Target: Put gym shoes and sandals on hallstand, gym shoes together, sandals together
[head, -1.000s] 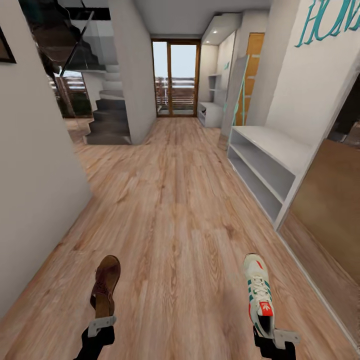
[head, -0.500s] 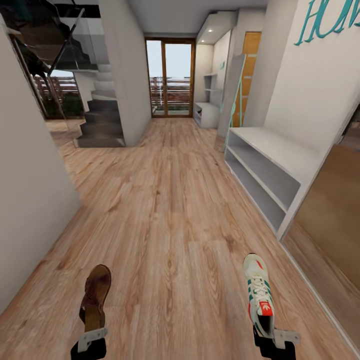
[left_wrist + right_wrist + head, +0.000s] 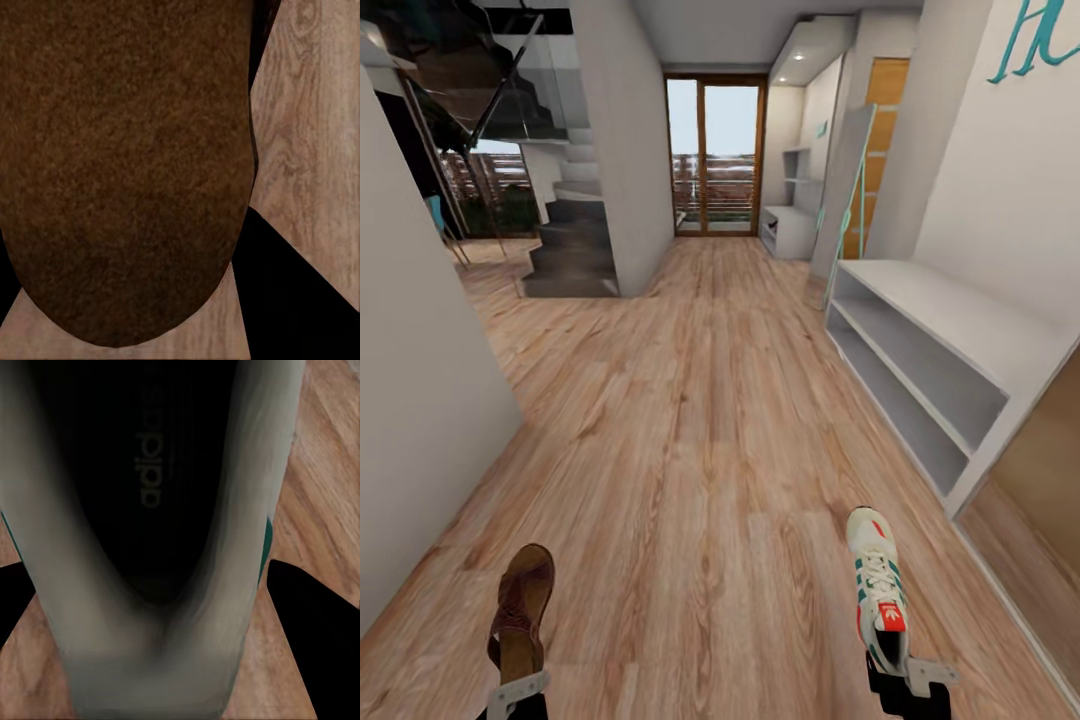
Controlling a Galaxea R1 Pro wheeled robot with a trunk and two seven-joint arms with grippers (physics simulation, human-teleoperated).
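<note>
Brown sandal clamped in left end effector, gym shoe in right end effector.

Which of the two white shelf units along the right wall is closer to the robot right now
The plain white two-shelf unit beside the robot's right arm, wide and empty. The other unit stands far down the corridor by the glass door.

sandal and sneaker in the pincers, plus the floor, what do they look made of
The sandal: brown leather or suede by its look, matte with a grainy, fuzzy surface in the left wrist view.

The sneaker: cream upper, possibly leather or synthetic, smooth; white laces, green stripes, red tongue tab.

The floor: light brown wood planks, with visible grain, knots and plank seams, low sheen; it could be laminate.
</note>
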